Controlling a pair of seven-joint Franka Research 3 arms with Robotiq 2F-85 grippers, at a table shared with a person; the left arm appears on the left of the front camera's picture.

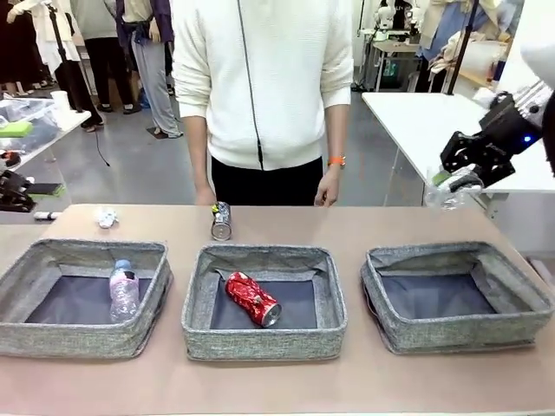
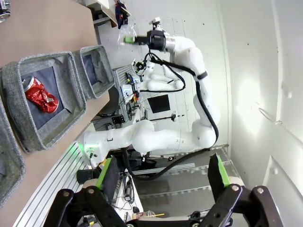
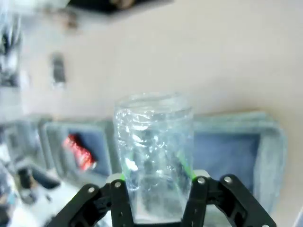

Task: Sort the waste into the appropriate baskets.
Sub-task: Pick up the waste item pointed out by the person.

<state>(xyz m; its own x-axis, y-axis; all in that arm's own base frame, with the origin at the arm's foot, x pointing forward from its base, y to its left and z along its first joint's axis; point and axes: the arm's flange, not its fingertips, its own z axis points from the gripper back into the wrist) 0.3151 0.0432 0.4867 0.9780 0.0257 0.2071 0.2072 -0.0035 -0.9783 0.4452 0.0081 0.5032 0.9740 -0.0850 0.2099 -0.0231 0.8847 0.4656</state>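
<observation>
**Right arm carrying a cup above the sorting table.** The right gripper (image 1: 458,178) is clamping a clear plastic cup (image 3: 154,142) by its lower body and holding it high at the far right, above and beyond the right basket (image 1: 460,336). The left gripper (image 2: 163,172) is standing open and gripping nothing.

The blue-capped bottle (image 1: 123,290) is lying in the left basket (image 1: 78,340). The dented red can (image 1: 253,299) is lying in the middle basket (image 1: 264,342). The dark printed can (image 1: 222,221) and the paper wad (image 1: 107,217) are waiting on the table beyond the baskets.

Probable hazards:
- **Mis-sorting:** a release from this position would likely be dropping the cup into or beside the right basket, while its likely match is sitting in the left one.
- **Slippage:** the thin, smooth wall may be yielding under the pads, so a fast swing across the table could be working the cup loose over the wrong bin.
- **Contact:** the person's hand (image 1: 328,186) is hanging at the far edge, near a high crossing path.
</observation>
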